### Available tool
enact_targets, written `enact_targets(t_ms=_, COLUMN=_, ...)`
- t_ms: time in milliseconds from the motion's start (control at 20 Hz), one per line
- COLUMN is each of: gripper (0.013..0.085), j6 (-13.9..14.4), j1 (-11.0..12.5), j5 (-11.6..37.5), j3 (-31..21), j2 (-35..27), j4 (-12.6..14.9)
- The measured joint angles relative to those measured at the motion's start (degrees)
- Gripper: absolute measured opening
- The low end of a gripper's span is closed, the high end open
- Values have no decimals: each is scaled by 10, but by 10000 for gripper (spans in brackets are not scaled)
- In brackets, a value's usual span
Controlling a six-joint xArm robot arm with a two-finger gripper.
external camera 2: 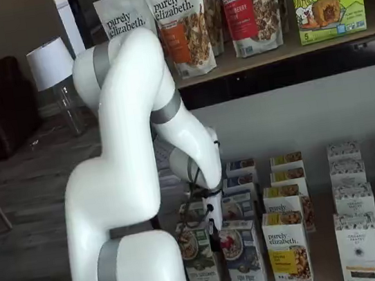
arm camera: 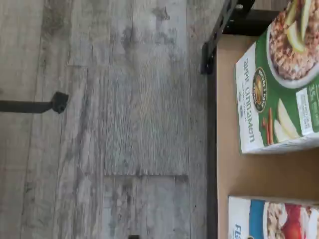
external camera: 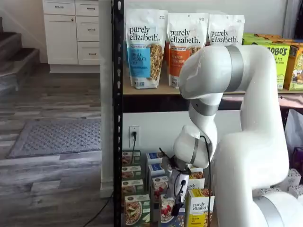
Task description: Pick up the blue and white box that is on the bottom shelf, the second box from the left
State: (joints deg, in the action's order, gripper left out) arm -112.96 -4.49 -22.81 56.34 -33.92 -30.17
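The white arm (external camera 2: 132,190) rises from its base, folds at a high elbow (external camera: 222,71) and drops steeply to a grey-banded wrist (external camera: 191,146). The end effector (external camera: 177,196) hangs from that wrist, pointing down, directly before the blue and white box (external camera 2: 242,255). Its black fingers (external camera 2: 215,238) show side-on in both shelf views, so whether a gap separates them cannot be told.
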Motion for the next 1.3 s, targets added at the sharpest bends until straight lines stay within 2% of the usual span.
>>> enact_targets(t_ms=50, gripper=850, j6=5, j1=1, j5=-6, j3=2, j2=-1, j4=6)
enact_targets(t_ms=100, gripper=850, j6=27, j1=5, j5=-30, j3=14, j2=-5, j4=33)
enact_targets(t_ms=150, gripper=850, j6=34, j1=6, j5=-37, j3=18, j2=-8, j4=40)
enact_targets(t_ms=300, gripper=850, j6=37, j1=4, j5=-40, j3=27, j2=-15, j4=41)
enact_targets(t_ms=400, gripper=850, j6=23, j1=1, j5=-29, j3=26, j2=-18, j4=25)
enact_targets(t_ms=600, gripper=850, j6=-19, j1=-6, j5=4, j3=27, j2=-28, j4=-27)
enact_targets(t_ms=900, gripper=850, j6=-67, j1=-8, j5=26, j3=40, j2=-47, j4=-79)
enact_targets(t_ms=1150, gripper=850, j6=-90, j1=1, j5=15, j3=63, j2=-63, j4=-97)
enact_targets(t_ms=1300, gripper=850, j6=-94, j1=9, j5=-2, j3=78, j2=-68, j4=-98)
